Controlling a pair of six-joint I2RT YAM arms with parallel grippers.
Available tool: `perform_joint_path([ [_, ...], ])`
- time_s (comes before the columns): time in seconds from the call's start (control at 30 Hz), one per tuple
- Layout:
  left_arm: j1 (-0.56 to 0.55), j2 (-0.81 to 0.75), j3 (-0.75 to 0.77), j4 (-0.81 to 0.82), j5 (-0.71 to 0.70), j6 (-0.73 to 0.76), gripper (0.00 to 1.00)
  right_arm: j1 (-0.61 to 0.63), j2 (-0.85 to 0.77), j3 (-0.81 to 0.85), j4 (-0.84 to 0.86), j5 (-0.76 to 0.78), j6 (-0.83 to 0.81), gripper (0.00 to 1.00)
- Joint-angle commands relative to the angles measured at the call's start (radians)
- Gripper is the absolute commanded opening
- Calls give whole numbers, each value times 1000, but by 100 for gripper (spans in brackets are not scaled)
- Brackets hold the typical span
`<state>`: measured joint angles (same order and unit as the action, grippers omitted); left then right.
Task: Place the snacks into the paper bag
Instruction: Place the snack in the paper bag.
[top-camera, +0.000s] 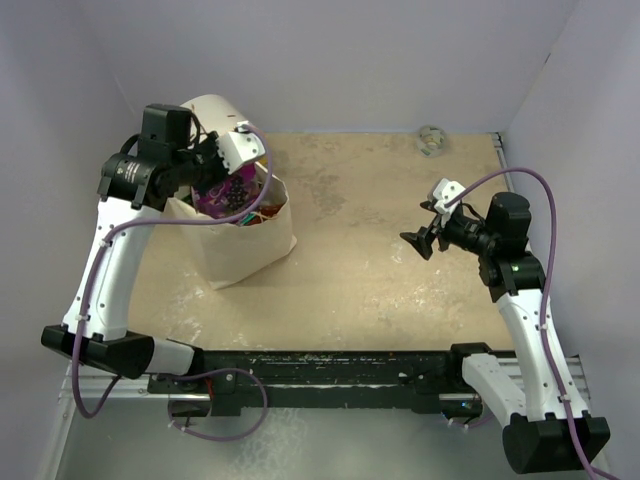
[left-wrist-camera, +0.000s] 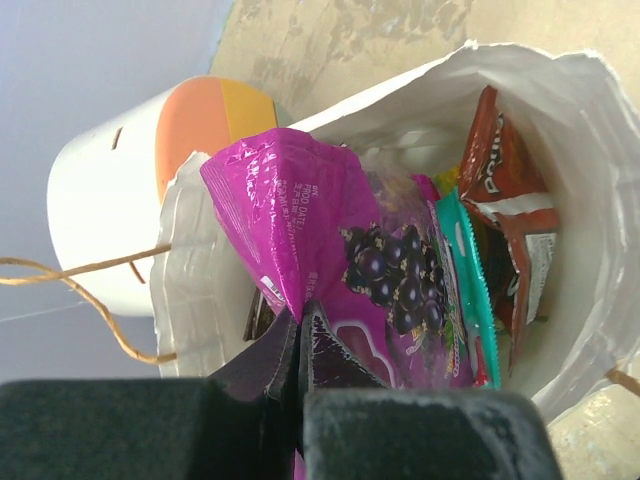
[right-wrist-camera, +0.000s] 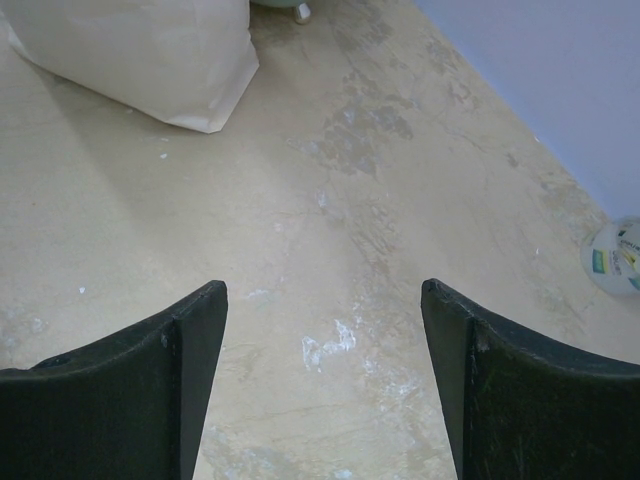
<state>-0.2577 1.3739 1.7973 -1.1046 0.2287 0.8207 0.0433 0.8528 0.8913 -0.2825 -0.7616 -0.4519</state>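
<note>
1. Top view: left gripper (top-camera: 222, 172) holds the purple packet (top-camera: 233, 190) in the paper bag (top-camera: 250, 245) mouth, near the table (top-camera: 380, 280)'s far-left corner.
2. Left wrist: jaws pinch its edge seam; the packet looks light, crinkly and slippery.
3. Right wrist: right gripper (right-wrist-camera: 325, 385) spread wide, empty.

Light: bright, even, diffused
Shadows: soft ones are cast beside the paper bag (right-wrist-camera: 130, 50)
Glare: seen on the purple packet (left-wrist-camera: 290, 200)
Blur: the left hand (left-wrist-camera: 300, 425) is rendered soft
</note>
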Motion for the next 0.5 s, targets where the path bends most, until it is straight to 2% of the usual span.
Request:
perform_joint_path([
  [0.0, 3, -2, 66, 28, 78, -63, 0, -6, -4, -4, 34, -31, 2, 81],
  [0.23, 5, 27, 11, 17, 54, -122, 0, -6, 0, -5, 34, -31, 2, 81],
  [0.47, 7, 73, -60, 19, -70, -149, 0, -6, 2, -6, 34, -30, -1, 81],
])
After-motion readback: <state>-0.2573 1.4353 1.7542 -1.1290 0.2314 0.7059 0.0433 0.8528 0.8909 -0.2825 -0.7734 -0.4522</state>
